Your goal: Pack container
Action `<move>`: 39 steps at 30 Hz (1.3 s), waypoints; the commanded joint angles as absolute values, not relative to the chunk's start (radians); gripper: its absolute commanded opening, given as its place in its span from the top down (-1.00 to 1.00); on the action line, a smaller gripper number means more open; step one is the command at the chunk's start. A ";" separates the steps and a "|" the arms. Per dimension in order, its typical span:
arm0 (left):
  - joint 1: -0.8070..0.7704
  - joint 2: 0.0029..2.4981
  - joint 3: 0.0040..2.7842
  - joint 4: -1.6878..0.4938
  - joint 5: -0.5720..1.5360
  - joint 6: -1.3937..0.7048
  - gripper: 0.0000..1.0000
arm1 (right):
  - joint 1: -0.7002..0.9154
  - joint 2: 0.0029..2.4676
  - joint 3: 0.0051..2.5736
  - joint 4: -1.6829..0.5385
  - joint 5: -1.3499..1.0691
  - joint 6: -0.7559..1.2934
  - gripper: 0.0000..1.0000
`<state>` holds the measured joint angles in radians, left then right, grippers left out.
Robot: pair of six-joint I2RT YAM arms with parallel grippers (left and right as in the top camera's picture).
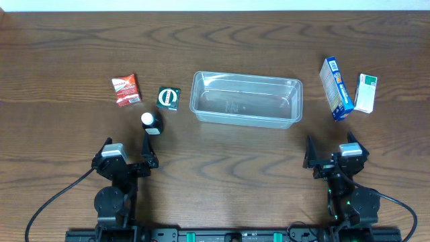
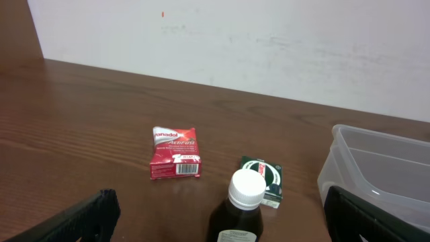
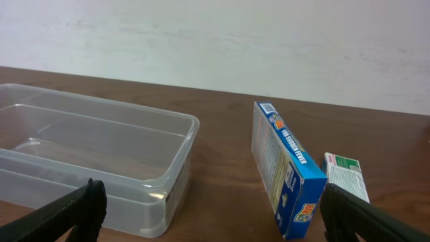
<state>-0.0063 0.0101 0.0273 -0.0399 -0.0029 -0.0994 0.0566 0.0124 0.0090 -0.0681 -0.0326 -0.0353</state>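
1. Left gripper (image 1: 129, 153): jaws spread wide, holding nothing; a white-capped brown bottle (image 1: 152, 124) stands just ahead.
2. Right gripper (image 1: 332, 149): jaws spread wide, holding nothing.
3. Clear container (image 1: 245, 122) rests on the surface (image 1: 235, 40), ahead and between both grippers.

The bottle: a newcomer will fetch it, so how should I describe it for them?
Find the clear container in the middle of the table. Three small items lie to its left; the bottle is the one nearest the left gripper. It alone is dark brown with a white cap, beside a green box and a red packet.
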 commanded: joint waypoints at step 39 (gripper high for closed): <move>0.000 0.005 0.004 -0.073 -0.014 -0.082 -0.96 | 0.052 0.007 0.006 -0.071 -0.043 -0.019 -0.99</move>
<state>-0.0063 0.0101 0.0273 -0.0399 -0.0029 -0.0994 0.0566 0.0124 0.0090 -0.0685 0.0051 -0.0334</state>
